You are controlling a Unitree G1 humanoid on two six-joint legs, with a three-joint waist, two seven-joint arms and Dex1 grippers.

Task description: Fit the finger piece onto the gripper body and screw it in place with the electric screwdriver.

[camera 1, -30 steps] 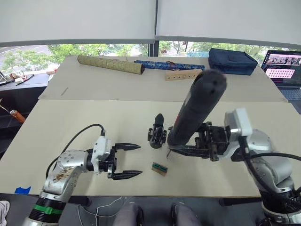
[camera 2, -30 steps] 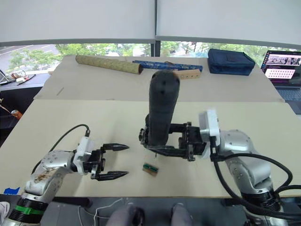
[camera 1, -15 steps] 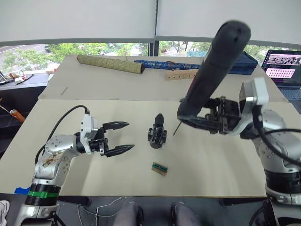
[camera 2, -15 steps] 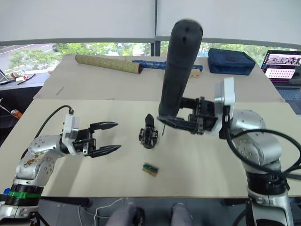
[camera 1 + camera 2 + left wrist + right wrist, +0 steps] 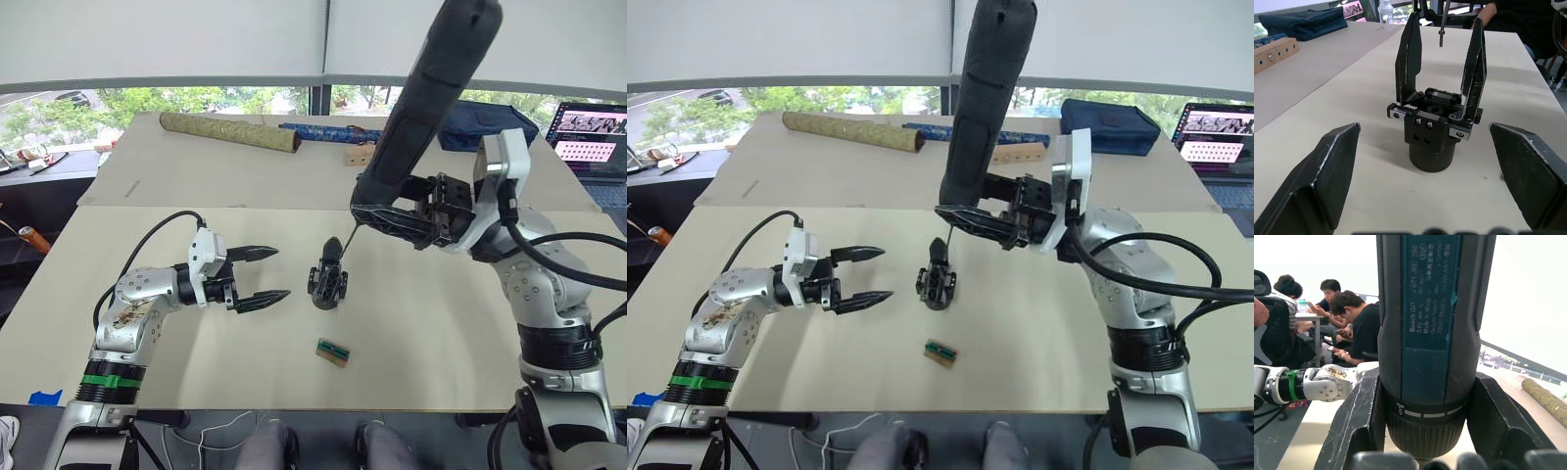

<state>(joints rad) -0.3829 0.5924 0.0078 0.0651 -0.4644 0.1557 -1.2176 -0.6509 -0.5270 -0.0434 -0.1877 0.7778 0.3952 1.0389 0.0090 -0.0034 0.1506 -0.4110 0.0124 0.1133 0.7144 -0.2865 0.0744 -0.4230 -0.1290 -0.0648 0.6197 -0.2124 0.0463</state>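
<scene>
The gripper body stands upright on its round base near the middle of the near table, its black fingers pointing up; in the left wrist view it shows two long fingers rising from a toothed slide above the base. Whether one of these is the finger piece cannot be told. The screwdriver is held steeply tilted above and to the right of the body, rounded end high, its thin bit pointing down toward the top of the body; the bit tip hangs just above it, and contact cannot be told. The right gripper is clamped on the lower barrel of the screwdriver, its fingers pressed against both sides of the tool. The left gripper hovers just left of the body, apart from it, its two fingers spread wide and holding nothing. A small green-topped block lies on the table in front of the body, nearer the robot. On the far table lie an olive roll, a blue patterned roll, a wooden block with holes and a dark blue pouch; a laptop stands at the far right. In the right wrist view, seated people appear in the background.
</scene>
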